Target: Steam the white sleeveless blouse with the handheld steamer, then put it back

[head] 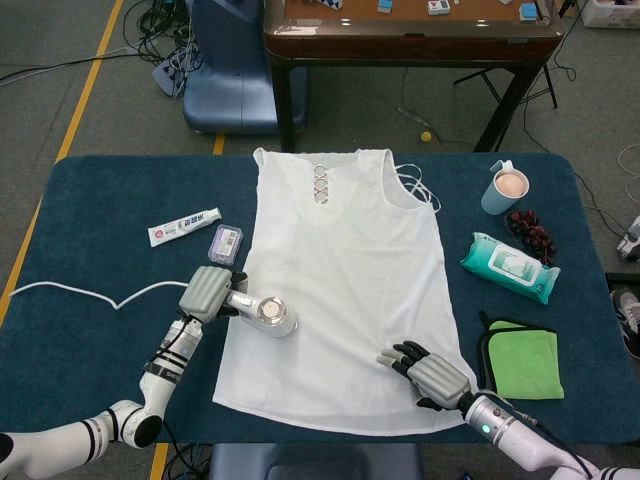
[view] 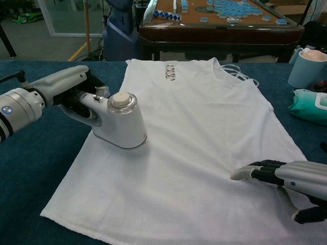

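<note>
Blouse [head: 345, 280] lay flat on blue worktop [head: 100, 220], grey floor with yellow line [head: 85, 85] beyond, left hand [head: 208, 293] grasped steamer [head: 268, 315], right hand [head: 430, 372] pressed fingers-apart on hem, tube [head: 184, 227] lettering unreadable.

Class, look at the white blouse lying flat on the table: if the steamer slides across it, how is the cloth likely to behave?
The white blouse looks thin and limp, so it would probably bunch or drag ahead of the steamer. The right hand rests on its lower part, which likely keeps that side from sliding. Lifted, it would surely droop rather than hold shape.
</note>
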Controlling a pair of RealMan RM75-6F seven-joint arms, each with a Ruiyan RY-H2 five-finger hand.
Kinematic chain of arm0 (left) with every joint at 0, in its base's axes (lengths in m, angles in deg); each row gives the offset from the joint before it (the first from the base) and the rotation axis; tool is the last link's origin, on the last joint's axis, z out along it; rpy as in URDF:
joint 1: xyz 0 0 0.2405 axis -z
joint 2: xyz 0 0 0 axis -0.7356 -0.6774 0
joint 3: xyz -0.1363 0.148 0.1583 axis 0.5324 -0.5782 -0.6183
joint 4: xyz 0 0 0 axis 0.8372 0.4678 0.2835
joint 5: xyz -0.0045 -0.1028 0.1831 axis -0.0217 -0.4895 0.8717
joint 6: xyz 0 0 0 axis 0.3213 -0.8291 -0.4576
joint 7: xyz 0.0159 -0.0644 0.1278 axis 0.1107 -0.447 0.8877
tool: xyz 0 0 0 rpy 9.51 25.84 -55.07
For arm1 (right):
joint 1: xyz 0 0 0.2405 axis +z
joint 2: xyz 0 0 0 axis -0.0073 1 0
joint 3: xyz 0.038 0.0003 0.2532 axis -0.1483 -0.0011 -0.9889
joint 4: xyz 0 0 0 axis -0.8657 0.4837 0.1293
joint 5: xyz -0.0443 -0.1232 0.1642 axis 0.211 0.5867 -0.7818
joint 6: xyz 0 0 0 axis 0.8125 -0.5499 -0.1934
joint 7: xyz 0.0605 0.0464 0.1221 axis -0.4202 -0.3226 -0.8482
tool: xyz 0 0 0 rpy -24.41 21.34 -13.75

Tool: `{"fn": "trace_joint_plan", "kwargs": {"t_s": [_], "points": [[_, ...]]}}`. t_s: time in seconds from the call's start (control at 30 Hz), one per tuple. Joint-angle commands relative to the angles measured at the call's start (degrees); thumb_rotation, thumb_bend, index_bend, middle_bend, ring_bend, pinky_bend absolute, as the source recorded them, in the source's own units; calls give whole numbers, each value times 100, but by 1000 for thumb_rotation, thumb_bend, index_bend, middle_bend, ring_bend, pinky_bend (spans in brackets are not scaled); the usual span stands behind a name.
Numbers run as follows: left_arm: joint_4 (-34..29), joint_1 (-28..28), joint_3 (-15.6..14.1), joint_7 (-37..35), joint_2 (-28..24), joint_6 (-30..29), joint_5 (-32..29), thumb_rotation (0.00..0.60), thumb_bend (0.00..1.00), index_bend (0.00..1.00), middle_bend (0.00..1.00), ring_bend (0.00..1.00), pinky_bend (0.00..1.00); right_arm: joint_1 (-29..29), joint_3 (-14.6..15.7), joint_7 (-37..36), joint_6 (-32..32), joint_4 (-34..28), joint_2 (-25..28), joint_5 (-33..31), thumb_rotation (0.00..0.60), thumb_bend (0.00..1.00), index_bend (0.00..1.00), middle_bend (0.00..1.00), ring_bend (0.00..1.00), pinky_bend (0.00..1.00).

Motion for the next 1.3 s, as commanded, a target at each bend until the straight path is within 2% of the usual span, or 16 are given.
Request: {"fn": "trace_joint_plan", "kwargs": {"t_s": [0.03, 0.4, 0.6, 0.8, 1.3], "points": [[111, 178, 16, 126, 275, 91, 25, 600, 255, 852, 764, 659, 571, -8, 5, -6, -5, 9, -1, 0, 600, 976, 0, 87, 0, 15], [884, 595, 100, 374, 1059, 181, 46, 600, 255, 852, 765, 659, 566, -11, 7, 9, -22, -11, -33, 44, 600, 975, 0, 87, 0, 15], [1429, 700, 11, 351, 1290, 235, 144, 600, 255, 852, 765, 659, 565, -4, -8, 45, -19, -58, -14, 36, 600, 976, 0, 87, 0, 15], [1844, 681, -54, 201, 1353, 261, 176, 600, 255, 852, 765, 659, 562, -11, -11, 103, -21, -90, 4, 27, 600, 975, 0, 87, 0, 15], [2395, 524, -239, -120, 1166, 98, 401, 600, 256, 852, 765, 658, 557, -33, -23, 144, -19, -110, 40, -15, 600, 975, 0, 87, 0, 15]]}}
